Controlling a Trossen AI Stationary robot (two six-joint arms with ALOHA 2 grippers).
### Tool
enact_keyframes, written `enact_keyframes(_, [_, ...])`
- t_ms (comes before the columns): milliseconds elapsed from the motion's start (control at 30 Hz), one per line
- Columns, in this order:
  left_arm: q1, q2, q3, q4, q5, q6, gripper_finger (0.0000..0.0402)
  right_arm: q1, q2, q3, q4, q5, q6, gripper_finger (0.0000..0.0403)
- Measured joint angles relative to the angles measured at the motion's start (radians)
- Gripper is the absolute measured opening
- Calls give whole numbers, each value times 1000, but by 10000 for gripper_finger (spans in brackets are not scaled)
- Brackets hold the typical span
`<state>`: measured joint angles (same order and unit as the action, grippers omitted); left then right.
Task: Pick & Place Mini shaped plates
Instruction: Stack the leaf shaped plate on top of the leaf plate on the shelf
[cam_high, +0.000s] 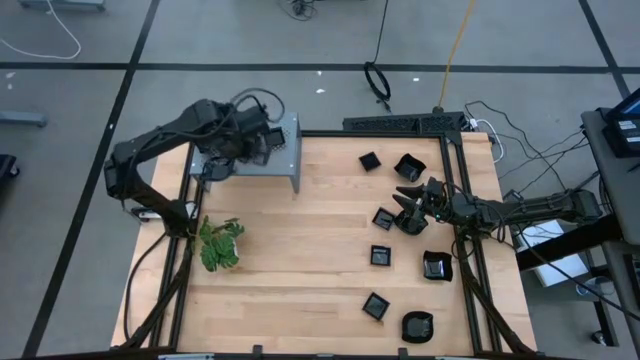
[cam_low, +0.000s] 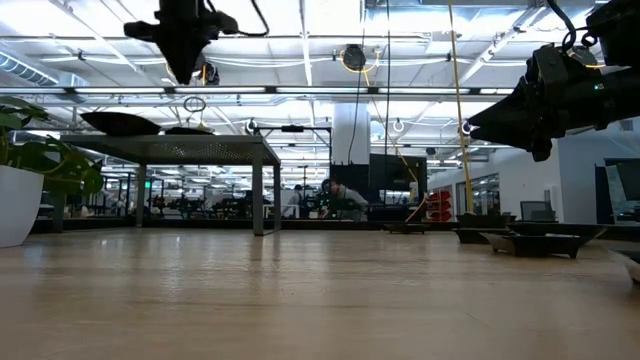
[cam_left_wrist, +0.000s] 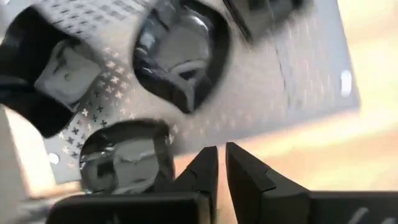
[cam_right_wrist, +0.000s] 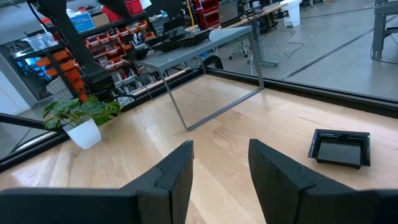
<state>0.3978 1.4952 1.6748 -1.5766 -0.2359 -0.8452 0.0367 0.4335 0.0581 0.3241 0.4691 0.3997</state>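
Over the wooden table (cam_high: 300, 250), the right gripper (cam_right_wrist: 221, 171) hangs with its two dark fingers spread apart and nothing between them, clear of the tabletop. From its wrist, a single square black plate (cam_right_wrist: 339, 148) lies flat on the wood just beside it. From overhead, that gripper (cam_high: 410, 200) sits among the loose mini shaped plates (cam_high: 380, 256) scattered down the table's right side, well apart from the grey perforated shelf (cam_high: 285, 150) at the far left corner. A small potted plant (cam_high: 220, 243) stands on the table's left side, nearer than the shelf. Above the shelf top, the left gripper (cam_left_wrist: 222, 163) hovers with its fingers only a narrow slit apart, gripping nothing. Under it, four glossy black dishes (cam_left_wrist: 177, 53) rest on the shelf's perforated surface. Beyond the table, a person (cam_low: 340, 198) sits deep in the workshop.
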Motion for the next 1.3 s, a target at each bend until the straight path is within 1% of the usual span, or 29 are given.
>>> enact_keyframes(67, [-32,-6,-11,7,2,69,50,0,0,0,0,0,0,142])
enact_keyframes(167, [-58,-13,-33,5,7,117,81,0,0,0,0,0,0,142])
enact_keyframes(300, [-70,-33,-98,10,51,134,145,0,0,0,0,0,0,142])
enact_keyframes(367, [-75,-45,-138,4,58,127,179,0,0,0,0,0,0,142])
enact_keyframes(500, [-75,-71,-224,9,-10,91,229,0,0,0,0,0,0,142])
enact_keyframes(600, [-72,-93,-280,1,-25,81,246,0,0,0,0,0,0,142])
enact_keyframes(833, [-72,-144,-386,6,-58,85,250,0,0,0,0,0,0,142])
enact_keyframes(933, [-71,-149,-431,4,-63,110,250,0,0,0,0,0,0,142])
enact_keyframes(1100, [-71,-149,-458,5,-117,172,247,0,0,0,0,0,0,142])
enact_keyframes(1200, [-71,-149,-458,6,-140,197,223,0,0,0,0,0,0,142])
enact_keyframes(1300, [-70,-149,-458,6,-148,223,179,0,0,0,0,0,0,142])
